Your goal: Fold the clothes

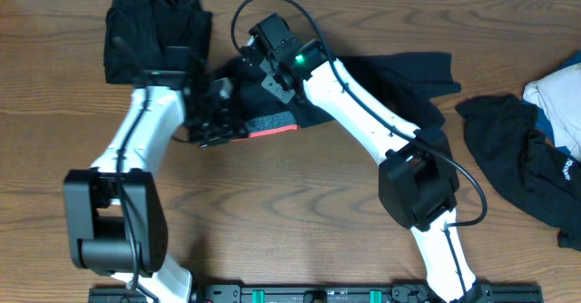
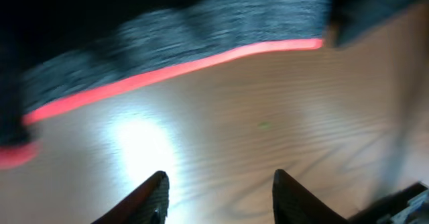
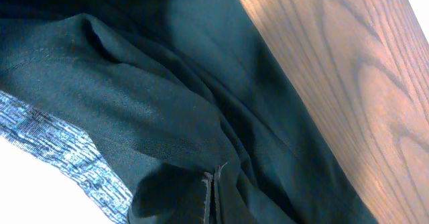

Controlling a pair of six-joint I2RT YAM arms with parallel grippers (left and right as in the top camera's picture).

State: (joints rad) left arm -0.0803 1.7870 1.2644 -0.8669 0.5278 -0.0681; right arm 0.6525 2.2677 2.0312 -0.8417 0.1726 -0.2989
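The clothes' long black trouser-like piece (image 1: 381,76) lies across the middle of the table, its coral-red band (image 1: 272,130) at the near edge. My left gripper (image 1: 216,122) hovers just left of that band. In the left wrist view its fingers (image 2: 155,196) stand apart with only bare wood between them, and the band (image 2: 167,73) runs just ahead. My right gripper (image 1: 247,67) is at the piece's left end. In the right wrist view its fingers (image 3: 206,197) are pressed together, pinching black fabric (image 3: 154,103) whose folds converge on the tips.
A folded black pile (image 1: 150,26) sits at the back left. A crumpled black garment (image 1: 508,149) lies at the right, with white and blue pieces (image 1: 558,94) at the right edge. Bare wooden table (image 1: 300,212) stretches along the front.
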